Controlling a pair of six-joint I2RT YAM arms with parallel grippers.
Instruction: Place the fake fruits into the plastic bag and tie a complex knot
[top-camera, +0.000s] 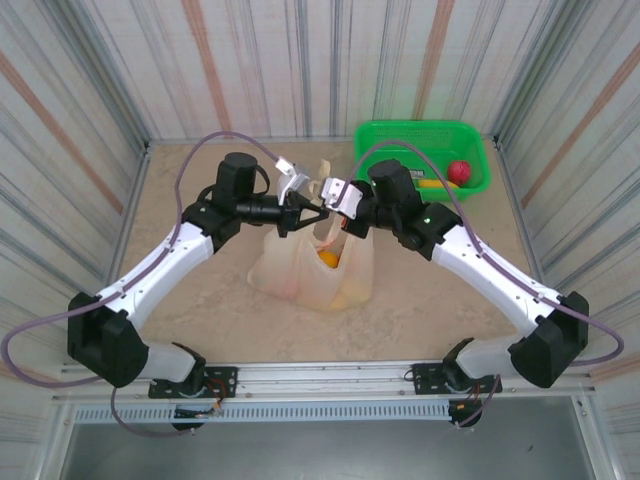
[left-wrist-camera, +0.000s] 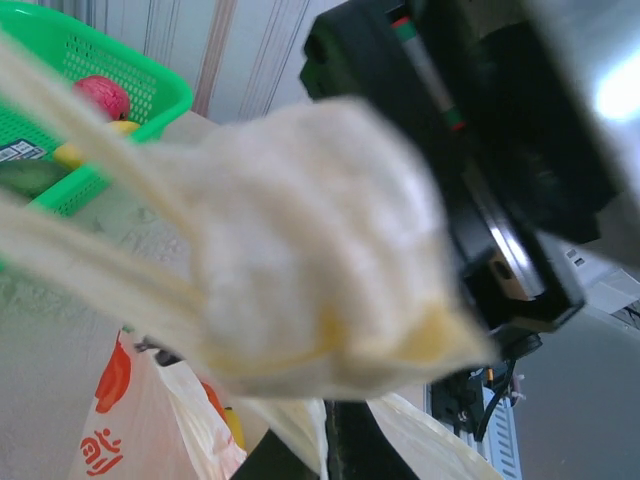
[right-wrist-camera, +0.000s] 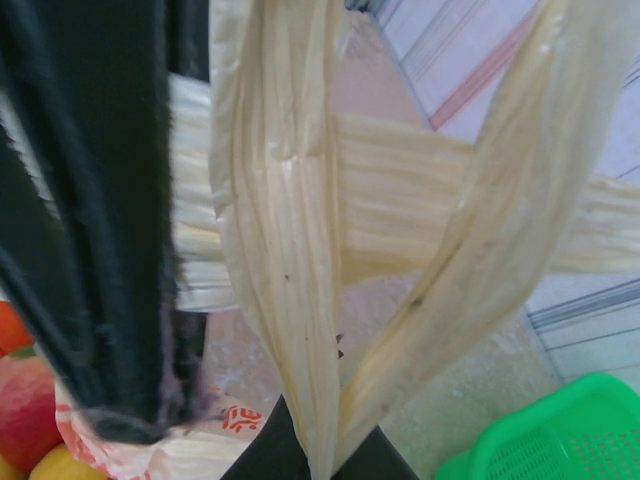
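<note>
The plastic bag (top-camera: 300, 275) stands at mid-table with fake fruits inside, an orange one (top-camera: 328, 258) showing at its mouth. Above it my left gripper (top-camera: 300, 207) and right gripper (top-camera: 328, 198) meet, each shut on a cream handle strip. In the left wrist view the handle (left-wrist-camera: 320, 260) bunches into a blurred lump above my shut left gripper (left-wrist-camera: 335, 455); I cannot tell whether it is a knot. Two strips (right-wrist-camera: 290, 250) run into my shut right gripper (right-wrist-camera: 325, 460) and cross a third. A red fruit (right-wrist-camera: 25, 400) and a yellow one (right-wrist-camera: 60, 465) lie in the bag.
A green basket (top-camera: 400, 140) stands at the back right, holding a red fruit (top-camera: 459, 172) and a yellow banana (top-camera: 432, 185). Striped walls close in the table on three sides. The left gripper's dark finger (right-wrist-camera: 90, 220) hangs close beside the right camera.
</note>
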